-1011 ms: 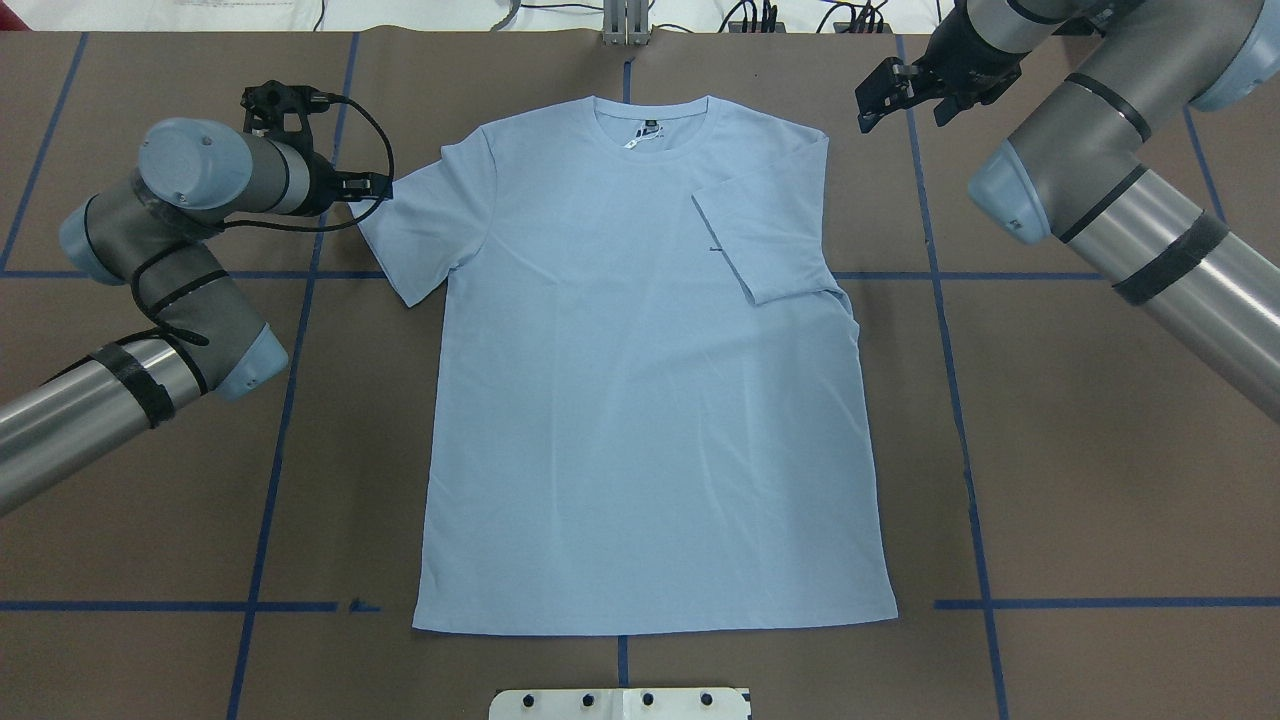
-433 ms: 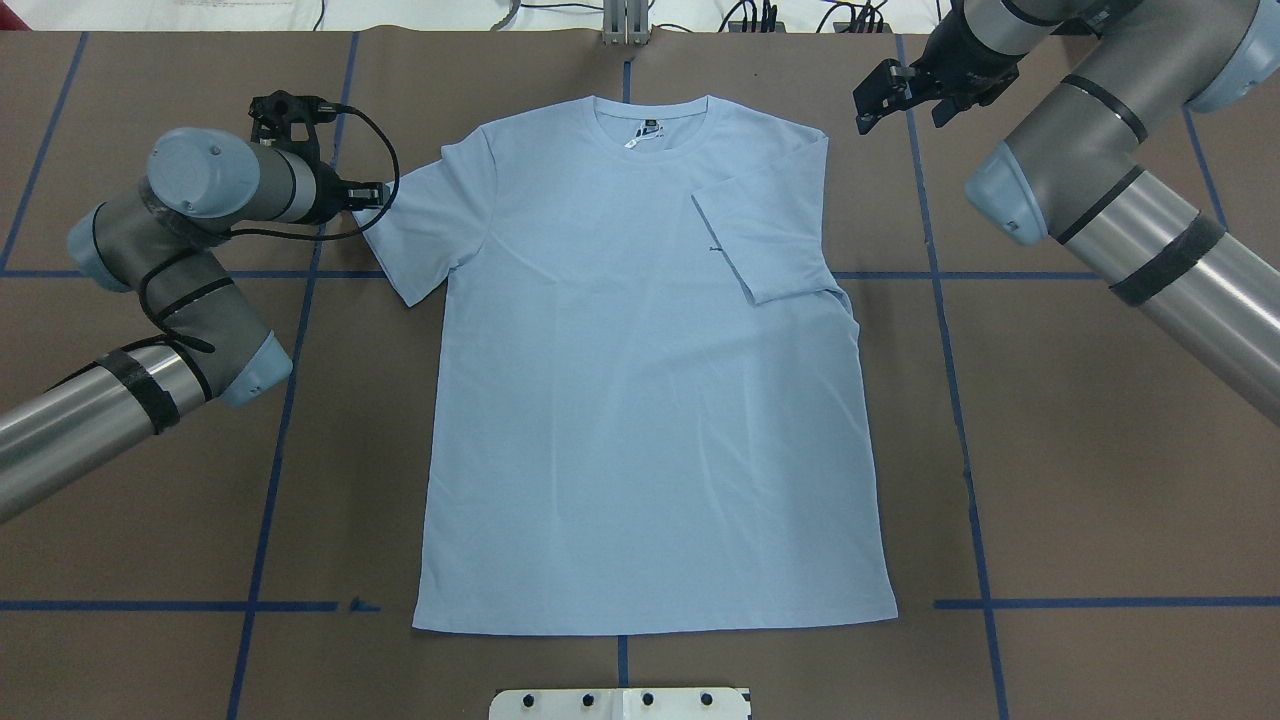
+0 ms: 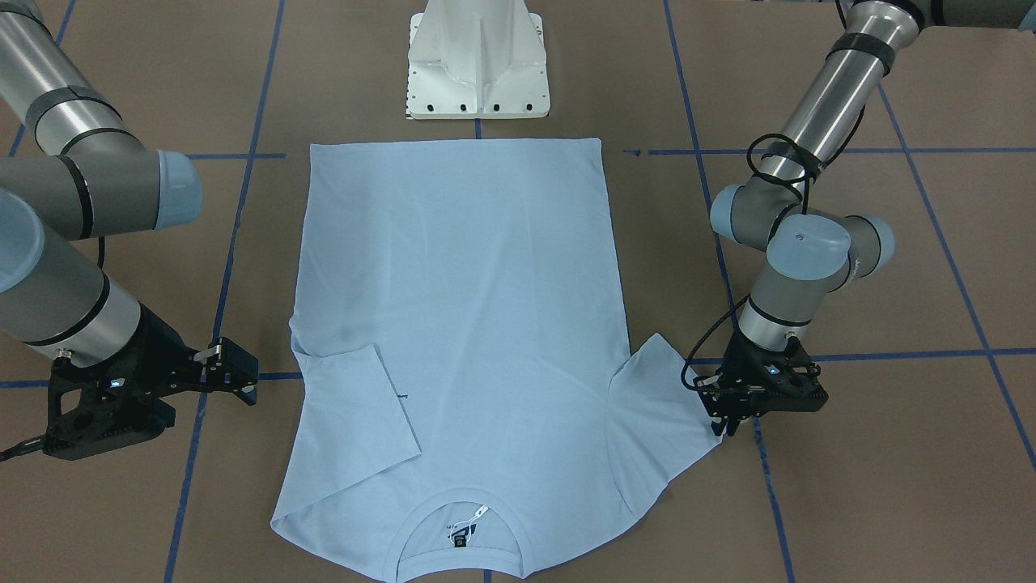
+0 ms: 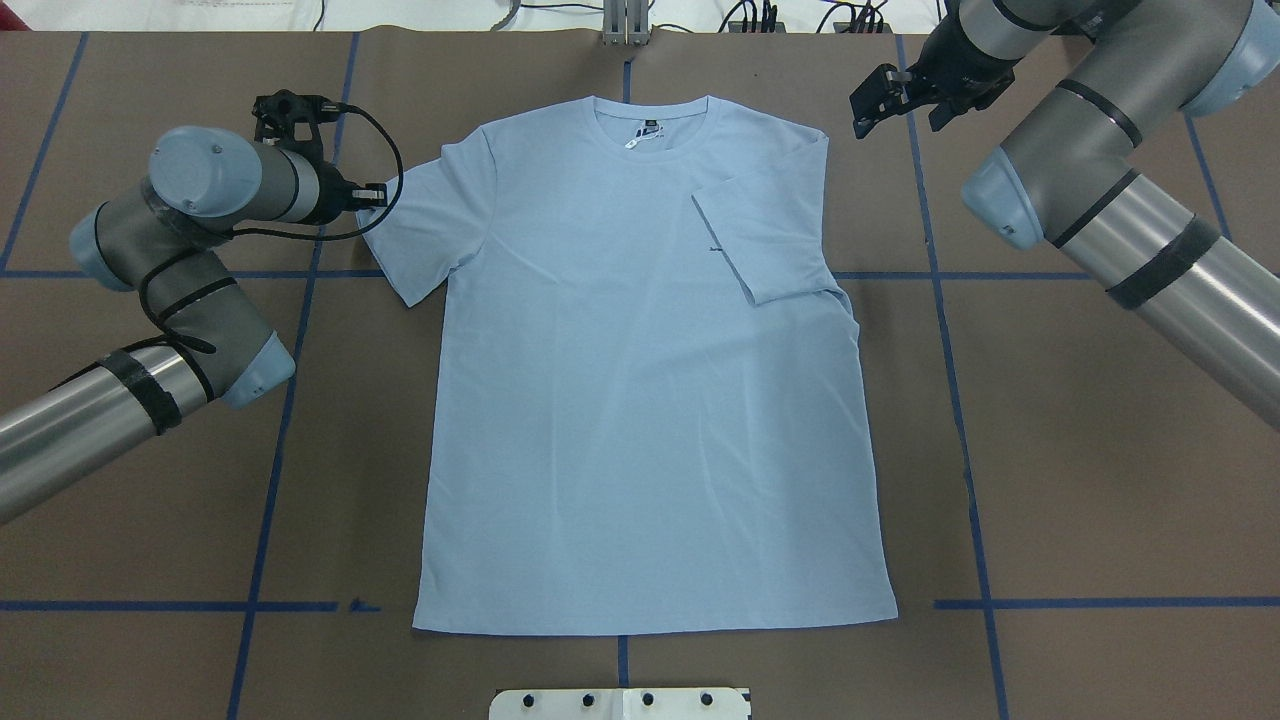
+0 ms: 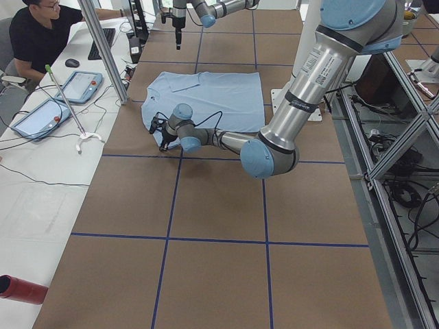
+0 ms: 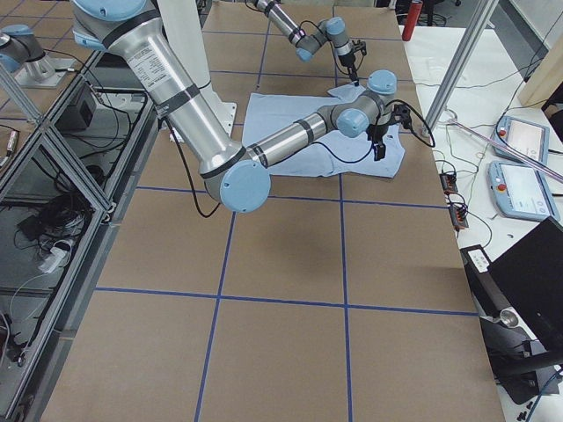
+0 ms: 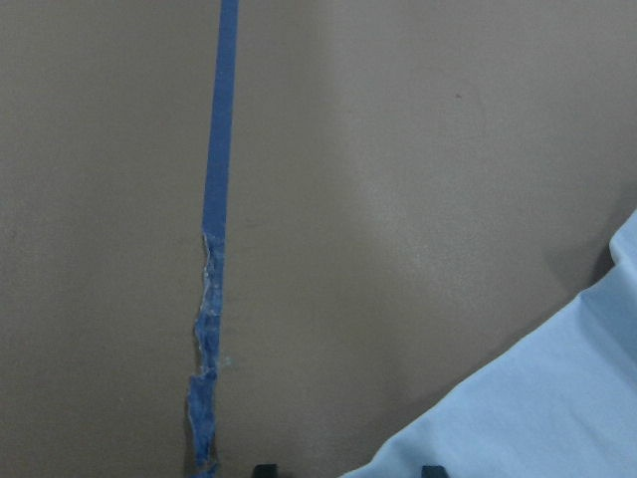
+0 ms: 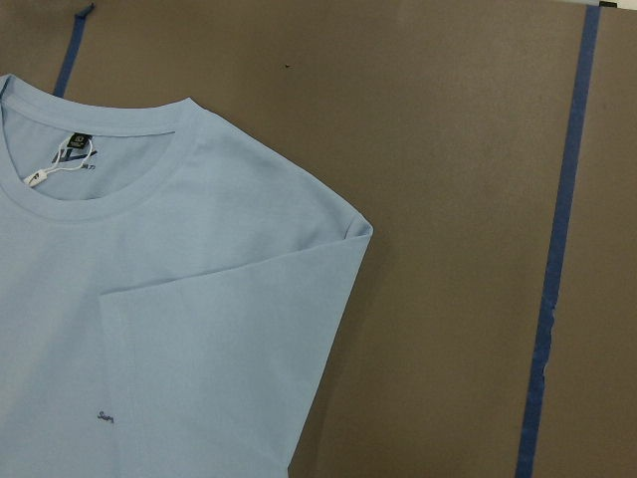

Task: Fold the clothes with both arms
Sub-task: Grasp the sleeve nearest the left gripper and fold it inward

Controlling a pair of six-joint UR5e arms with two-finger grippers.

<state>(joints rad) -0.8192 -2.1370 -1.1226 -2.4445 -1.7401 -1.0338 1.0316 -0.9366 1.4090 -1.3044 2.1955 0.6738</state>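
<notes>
Left pincer (image 3: 724,423) has crept a touch closer along the outspread sleeve (image 4: 420,230); right pincer (image 3: 243,376) has barely moved. T-shirt (image 4: 640,400) hasn't shifted.

Left pincer: jaws closing, tips pointing down at the sleeve's outer corner, cloth edge just between them in the wrist view, nothing gripped yet. Likely about to pinch that sleeve and fold it inward.

Right pincer: jaws apart, empty, hanging off the cloth beyond the right shoulder. Probably parked clear since its sleeve (image 4: 765,235) is already folded in over the chest.

Shirt lies flat, front up, mid-table (image 4: 1100,450), collar (image 4: 650,106) at the far side, hem near the robot. Pale blue, ribbed round neck, dark label (image 4: 648,127) inside with a white tag beside it. Tiny dark mark (image 4: 714,249) peeks out at the folded sleeve's edge. Light creases only, slight bulge along the right side seam.
</notes>
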